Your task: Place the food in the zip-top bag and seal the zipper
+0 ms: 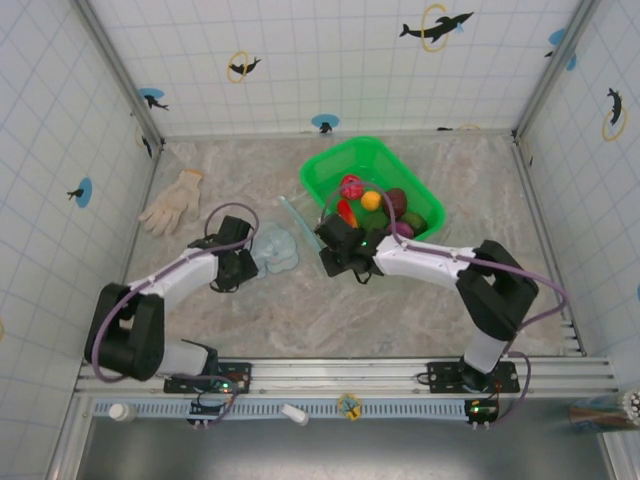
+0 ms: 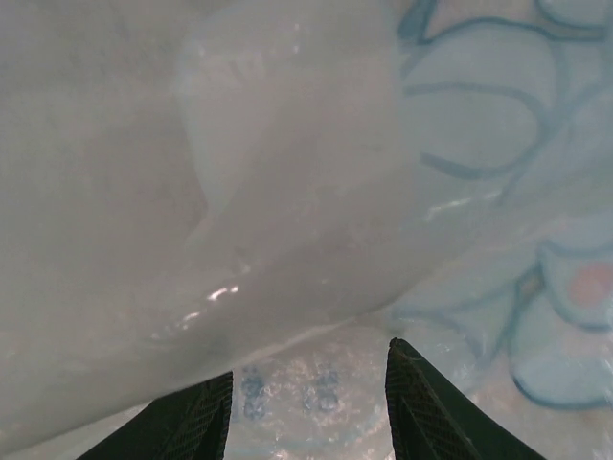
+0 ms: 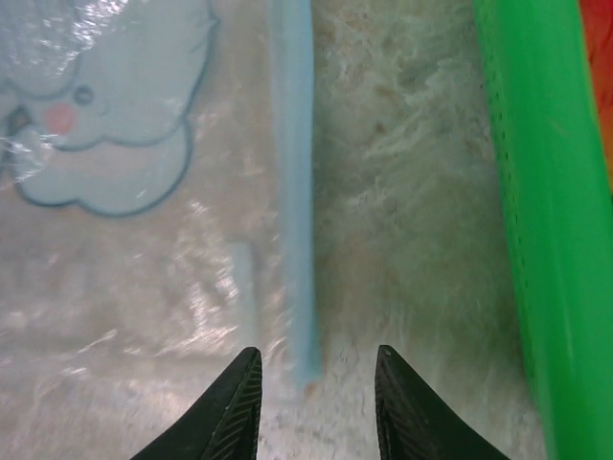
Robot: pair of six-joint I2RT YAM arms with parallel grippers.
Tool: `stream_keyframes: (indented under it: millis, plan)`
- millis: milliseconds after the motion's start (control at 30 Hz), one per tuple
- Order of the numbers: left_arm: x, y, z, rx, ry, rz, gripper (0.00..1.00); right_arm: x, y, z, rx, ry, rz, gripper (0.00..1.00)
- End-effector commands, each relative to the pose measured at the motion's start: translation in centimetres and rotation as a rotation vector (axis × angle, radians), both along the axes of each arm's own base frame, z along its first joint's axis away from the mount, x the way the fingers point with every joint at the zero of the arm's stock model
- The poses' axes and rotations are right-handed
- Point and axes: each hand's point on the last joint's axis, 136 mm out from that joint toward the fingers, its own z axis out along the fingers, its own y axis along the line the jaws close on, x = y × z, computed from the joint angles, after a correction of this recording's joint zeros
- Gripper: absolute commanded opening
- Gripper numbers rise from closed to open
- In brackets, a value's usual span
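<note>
The zip-top bag [image 1: 277,248] is shown clear, printed with pale-blue cartoon outlines; its zipper [image 3: 292,182] is light blue; the basket [image 1: 330,165] is green.

Marbled table [image 1: 300,310]: white glove [image 1: 172,203], zip-top bag [image 1: 277,247], green basket [image 1: 325,165] lying on it.

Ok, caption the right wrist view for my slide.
Right gripper poised, jaws apart, over the end of the zipper; zip-top bag at picture left, green basket at picture right.
</note>
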Motion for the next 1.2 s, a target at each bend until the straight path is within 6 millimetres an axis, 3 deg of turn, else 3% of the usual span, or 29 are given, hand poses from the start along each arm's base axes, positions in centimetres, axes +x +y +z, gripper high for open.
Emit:
stream_keyframes:
  millis: [0, 100, 200, 267, 400, 600, 733, 933, 1167]
  plan:
    - [3.5, 2.1, 1.3, 0.161, -0.090, 0.004, 0.46, 1.5, 0.2, 0.3, -0.080, -0.043, -0.007, 0.36]
    - [6.4, 3.8, 3.1, 0.265, -0.143, 0.021, 0.47, 1.6, 0.6, 1.1, -0.051, -0.049, 0.004, 0.36]
    - [8.6, 3.1, 4.7, 0.283, -0.163, -0.034, 0.47, 1.2, 0.1, 2.7, -0.008, -0.059, -0.001, 0.38]
    - [10.1, 0.4, 6.7, 0.203, -0.209, -0.126, 0.44, 0.9, -0.6, 4.0, 0.036, -0.060, -0.015, 0.38]
    - [9.9, -6.6, 9.7, 0.231, -0.300, -0.323, 0.48, 0.5, -2.8, 7.8, 0.145, -0.103, -0.067, 0.40]
    - [8.5, -12.8, 7.7, 0.135, -0.248, -0.376, 0.54, 0.7, -8.1, 12.0, 0.266, -0.169, -0.208, 0.42]
    - [8.3, -14.4, 5.6, 0.191, -0.190, -0.408, 0.54, 1.0, -11.9, 13.5, 0.328, -0.197, -0.290, 0.43]
    - [8.7, -16.8, 3.0, 0.111, -0.175, -0.454, 0.54, 1.0, -15.6, 13.5, 0.318, -0.202, -0.347, 0.44]
    - [8.9, -17.4, 0.8, 0.113, -0.132, -0.468, 0.51, 0.5, -16.9, 12.1, 0.285, -0.185, -0.357, 0.44]
